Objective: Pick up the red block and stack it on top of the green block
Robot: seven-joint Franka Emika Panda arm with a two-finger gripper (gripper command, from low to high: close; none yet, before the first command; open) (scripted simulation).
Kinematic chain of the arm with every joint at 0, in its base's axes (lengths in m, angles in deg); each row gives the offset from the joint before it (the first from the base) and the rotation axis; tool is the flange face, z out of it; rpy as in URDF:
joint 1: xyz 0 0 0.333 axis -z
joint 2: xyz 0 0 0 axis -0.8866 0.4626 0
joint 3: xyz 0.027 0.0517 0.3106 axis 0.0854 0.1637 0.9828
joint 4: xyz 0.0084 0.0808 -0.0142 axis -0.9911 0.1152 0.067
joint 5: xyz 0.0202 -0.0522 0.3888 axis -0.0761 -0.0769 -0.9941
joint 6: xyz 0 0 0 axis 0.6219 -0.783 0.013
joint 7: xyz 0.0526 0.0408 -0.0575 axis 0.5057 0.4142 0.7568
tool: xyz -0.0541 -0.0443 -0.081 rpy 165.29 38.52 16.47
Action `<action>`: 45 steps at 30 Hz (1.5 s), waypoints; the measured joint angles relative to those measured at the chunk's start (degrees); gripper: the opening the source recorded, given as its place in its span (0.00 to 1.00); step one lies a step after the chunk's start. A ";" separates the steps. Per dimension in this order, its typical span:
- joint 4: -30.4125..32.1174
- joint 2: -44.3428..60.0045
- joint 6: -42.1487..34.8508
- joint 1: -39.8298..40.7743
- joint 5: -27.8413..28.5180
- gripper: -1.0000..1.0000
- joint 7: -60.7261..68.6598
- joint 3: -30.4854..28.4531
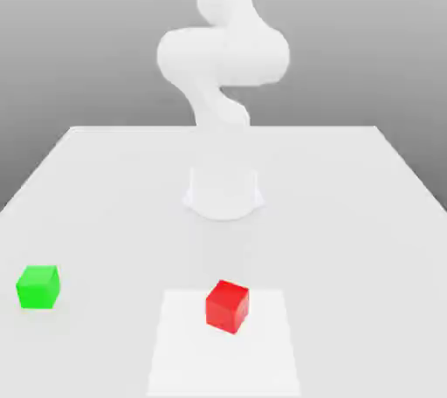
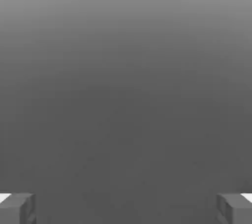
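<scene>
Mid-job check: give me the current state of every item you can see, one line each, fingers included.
red block: resting on the table, on a paler square patch, nothing gripping it.
green block: resting on the table toward the exterior view's left, apart from the red block, nothing stacked on it.
gripper: open, fingers spread wide, nothing between them.
table: bears both blocks and the arm's base.

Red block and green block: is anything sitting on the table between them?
No. In the exterior view the table is bare between the green block and the red block.
</scene>
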 joint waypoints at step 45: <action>25.42 53.68 37.25 -12.20 -12.59 0.50 67.09 -7.17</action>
